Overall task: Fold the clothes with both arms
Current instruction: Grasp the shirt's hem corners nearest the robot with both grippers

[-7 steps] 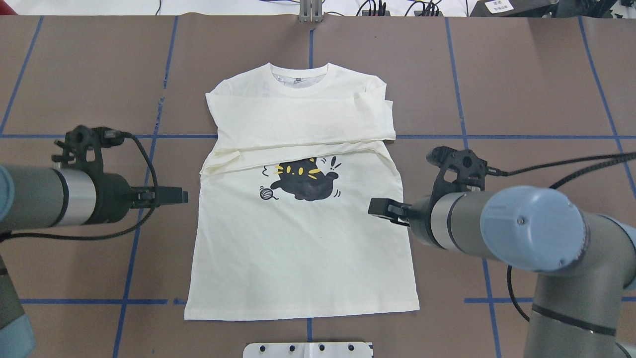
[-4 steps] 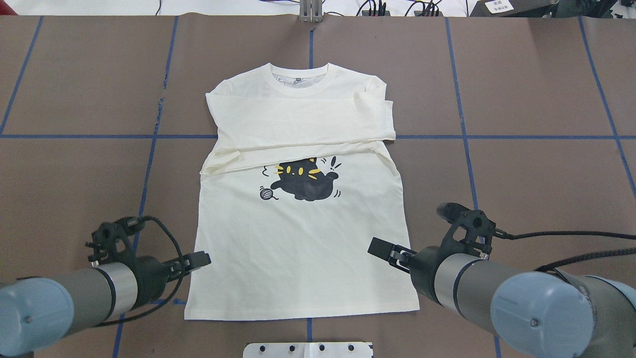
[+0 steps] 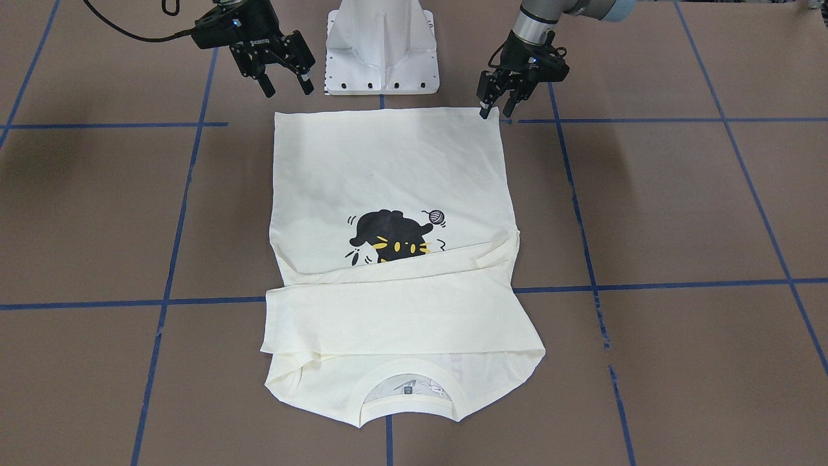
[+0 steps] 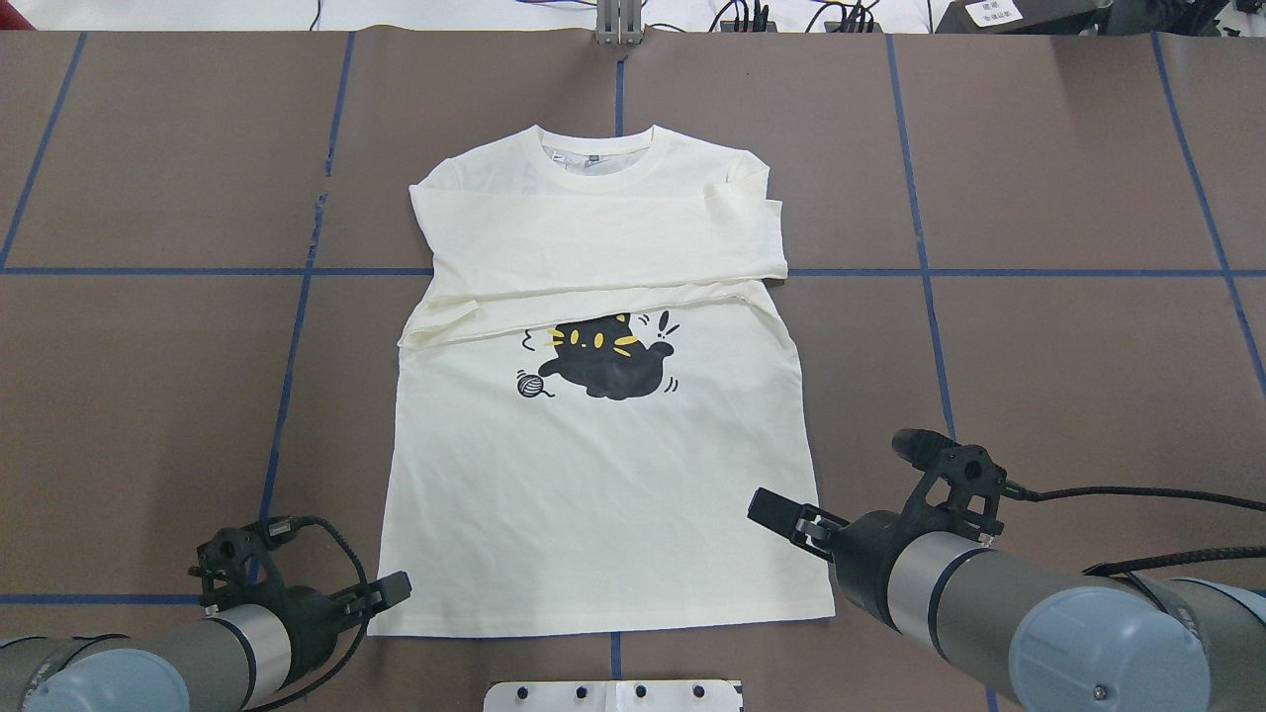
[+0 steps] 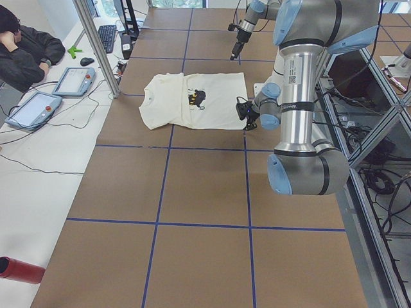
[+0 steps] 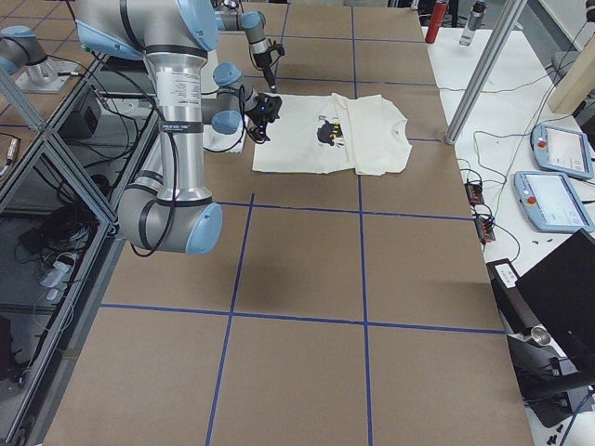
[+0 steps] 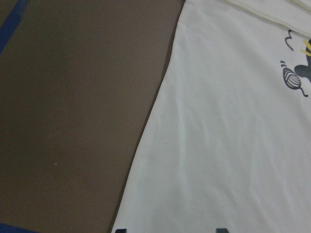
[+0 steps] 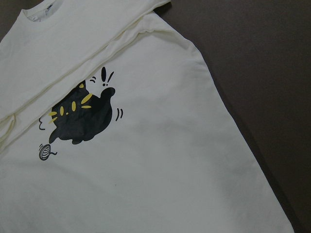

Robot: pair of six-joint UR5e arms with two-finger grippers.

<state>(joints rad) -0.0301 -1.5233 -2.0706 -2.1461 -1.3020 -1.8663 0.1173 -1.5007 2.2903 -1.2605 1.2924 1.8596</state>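
**A:** Where is the garment found?

**B:** The T-shirt (image 4: 593, 494) is laid flat and print-up on the table (image 4: 148, 396). Its collar (image 4: 598, 163) is at the far side and its hem (image 3: 388, 111) at the near side, by the pedestal base (image 3: 381, 45). Both sleeves (image 4: 593, 237) are folded across the chest, and the cat print (image 4: 603, 361) is partly covered by them.

**A:** And how are the tools set?

**B:** The left gripper (image 3: 494, 111) is held low at the hem's left corner, its fingers apart, with one tip just at the cloth edge. The right gripper (image 3: 286, 87) is likewise spread with nothing held. It is kept higher, though, and a little short of the right corner.

**A:** Which step is judged to be in hand?

**B:** The taking of the two hem corners, it would seem, so that the near half can be carried over onto the far half.

**A:** How is that best done?

**B:** The right gripper should be brought down level with the left before anything is closed. Each corner should be taken with both layers between the fingers, only slightly in from the edge. The lift should be made by both arms together and level, so that the hem is kept straight and the folded sleeves are not dragged.
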